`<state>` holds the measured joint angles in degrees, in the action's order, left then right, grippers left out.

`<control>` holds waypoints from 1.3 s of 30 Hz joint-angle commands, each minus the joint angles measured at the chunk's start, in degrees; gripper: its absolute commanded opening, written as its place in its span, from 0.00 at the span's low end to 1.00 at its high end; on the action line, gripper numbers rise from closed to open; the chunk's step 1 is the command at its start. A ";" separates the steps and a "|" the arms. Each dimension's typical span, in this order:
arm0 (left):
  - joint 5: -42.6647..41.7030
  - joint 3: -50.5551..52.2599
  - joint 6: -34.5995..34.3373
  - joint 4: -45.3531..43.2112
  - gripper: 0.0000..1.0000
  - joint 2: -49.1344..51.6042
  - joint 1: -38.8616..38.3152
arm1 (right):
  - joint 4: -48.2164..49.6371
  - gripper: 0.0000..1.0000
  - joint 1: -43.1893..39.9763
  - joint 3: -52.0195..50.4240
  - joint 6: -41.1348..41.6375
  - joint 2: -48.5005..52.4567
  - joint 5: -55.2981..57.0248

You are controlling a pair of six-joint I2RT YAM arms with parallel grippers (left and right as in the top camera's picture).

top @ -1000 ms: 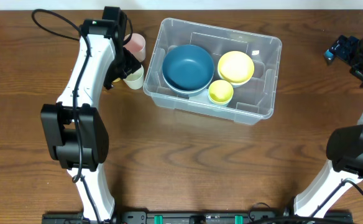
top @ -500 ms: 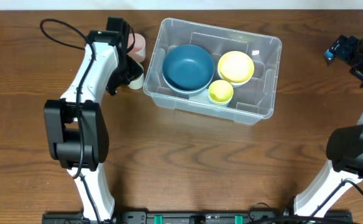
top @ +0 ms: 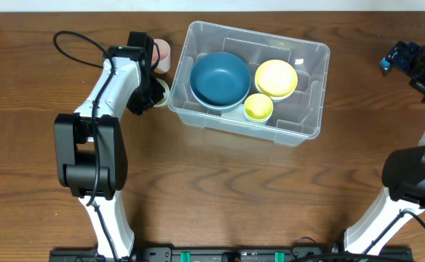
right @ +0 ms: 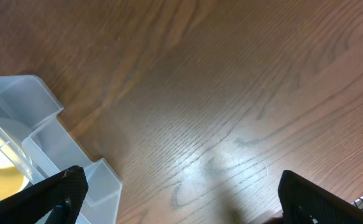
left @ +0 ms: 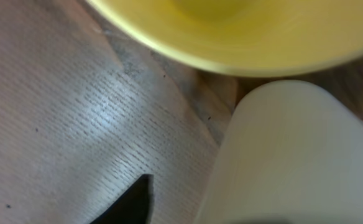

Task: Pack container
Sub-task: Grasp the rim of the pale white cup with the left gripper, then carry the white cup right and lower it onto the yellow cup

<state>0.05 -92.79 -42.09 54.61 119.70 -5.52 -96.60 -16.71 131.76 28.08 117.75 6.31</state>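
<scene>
Surface: container, rear centre. In it: large bowl at left; mid-size bowl at right; small bowl in front, between them. Just beside its left wall, outside: rear cup, front cup.

Inside the container, a blue bowl, large yellow bowl and small yellow bowl fill left and middle — its right end is bare. A pink cup and pale cup crowd its left wall — the table in front lies open.
</scene>
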 commanded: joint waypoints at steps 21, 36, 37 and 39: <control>-2.45 -0.11 2.86 5.44 0.06 -10.03 0.09 | -0.07 0.99 -0.15 -0.07 0.59 0.33 0.79; -1.62 -0.42 2.99 13.97 0.06 -38.66 -0.02 | -0.07 0.99 -0.15 -0.04 0.61 0.33 0.79; -1.88 -0.81 3.02 13.77 0.06 -40.06 -0.35 | -0.07 0.99 -0.15 -0.04 0.61 0.33 0.79; -4.28 -1.40 3.65 12.39 0.06 -42.29 -1.64 | -0.07 0.99 -0.15 -0.07 0.61 0.33 0.79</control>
<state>-2.74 -92.58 -40.01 68.10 80.23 -5.93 -96.60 -16.71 131.76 28.05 117.75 6.31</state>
